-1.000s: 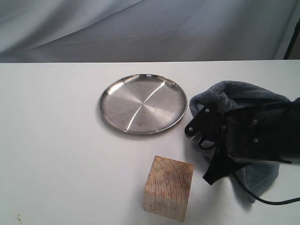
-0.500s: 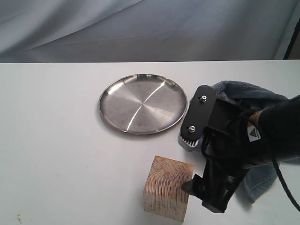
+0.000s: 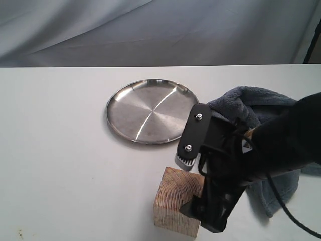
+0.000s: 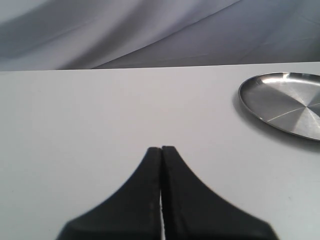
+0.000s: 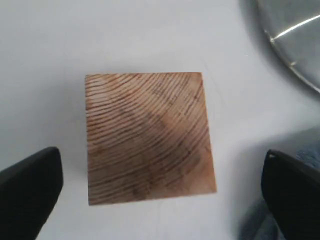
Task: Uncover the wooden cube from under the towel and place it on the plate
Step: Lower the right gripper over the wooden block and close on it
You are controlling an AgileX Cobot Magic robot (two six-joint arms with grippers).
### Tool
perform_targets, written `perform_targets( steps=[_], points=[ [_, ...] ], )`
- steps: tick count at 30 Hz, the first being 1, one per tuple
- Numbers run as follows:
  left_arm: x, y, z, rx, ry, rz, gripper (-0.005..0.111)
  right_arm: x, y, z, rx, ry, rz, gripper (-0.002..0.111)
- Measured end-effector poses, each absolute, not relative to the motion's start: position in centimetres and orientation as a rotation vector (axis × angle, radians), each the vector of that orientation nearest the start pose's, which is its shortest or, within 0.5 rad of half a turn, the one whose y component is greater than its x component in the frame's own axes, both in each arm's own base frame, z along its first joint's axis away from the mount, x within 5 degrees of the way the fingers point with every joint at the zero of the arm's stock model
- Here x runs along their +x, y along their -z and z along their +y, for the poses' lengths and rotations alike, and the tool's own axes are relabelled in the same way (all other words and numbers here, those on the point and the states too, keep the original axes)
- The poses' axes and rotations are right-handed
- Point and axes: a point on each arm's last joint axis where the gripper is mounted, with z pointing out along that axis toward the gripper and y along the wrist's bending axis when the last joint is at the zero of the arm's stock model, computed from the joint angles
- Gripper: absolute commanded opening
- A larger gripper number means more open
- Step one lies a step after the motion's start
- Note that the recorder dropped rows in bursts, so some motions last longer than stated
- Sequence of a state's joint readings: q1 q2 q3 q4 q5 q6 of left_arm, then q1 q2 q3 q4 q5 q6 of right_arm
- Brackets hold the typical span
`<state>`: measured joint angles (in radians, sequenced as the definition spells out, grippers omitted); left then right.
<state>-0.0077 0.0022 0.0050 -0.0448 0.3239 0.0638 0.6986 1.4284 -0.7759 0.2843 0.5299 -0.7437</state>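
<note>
A plain white table [image 3: 60, 150] fills the lower part of the exterior view, smooth and evenly lit, with only soft shadows on it. Behind the table hangs a grey-blue curtain [image 3: 150, 30] in broad loose folds. Above the table's far edge, at its right end, a dark bar [image 3: 313, 45] slants upward
</note>
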Motion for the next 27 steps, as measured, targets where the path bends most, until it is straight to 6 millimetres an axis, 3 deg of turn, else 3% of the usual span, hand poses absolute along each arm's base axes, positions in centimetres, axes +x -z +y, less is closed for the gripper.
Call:
perform_targets(
  steps=[9,14,17,19,21,25,27],
  points=[
    [5.4,-18.2,-0.2,0.036,0.003,1.814,0.000,20.8,-17.3,19.3,-1.577,-0.273,2.212,0.105],
    [5.4,-18.2,-0.2,0.036,0.003,1.814,0.000,21.1,-16.6,19.5,-1.559,-0.266,2.214,0.103],
    [5.4,-18.2,-0.2,0.036,0.003,1.814,0.000,21.2,-16.7,19.6,-1.548,-0.265,2.211,0.095],
    [5.4,-18.2,-0.2,0.036,0.003,1.814,0.000,21.2,-16.7,19.6,-1.546,-0.267,2.212,0.083],
    [5.4,-18.2,-0.2,0.036,0.003,1.814,0.000,21.2,-16.7,19.6,-1.546,-0.267,2.212,0.063],
    [5.4,-18.2,-0.2,0.036,0.003,1.814,0.000,21.2,-16.7,19.6,-1.544,-0.266,2.209,0.004],
    [5.4,-18.2,-0.2,0.036,0.003,1.814,0.000,21.2,-16.7,19.6,-1.546,-0.265,2.208,0.001]
  ],
)
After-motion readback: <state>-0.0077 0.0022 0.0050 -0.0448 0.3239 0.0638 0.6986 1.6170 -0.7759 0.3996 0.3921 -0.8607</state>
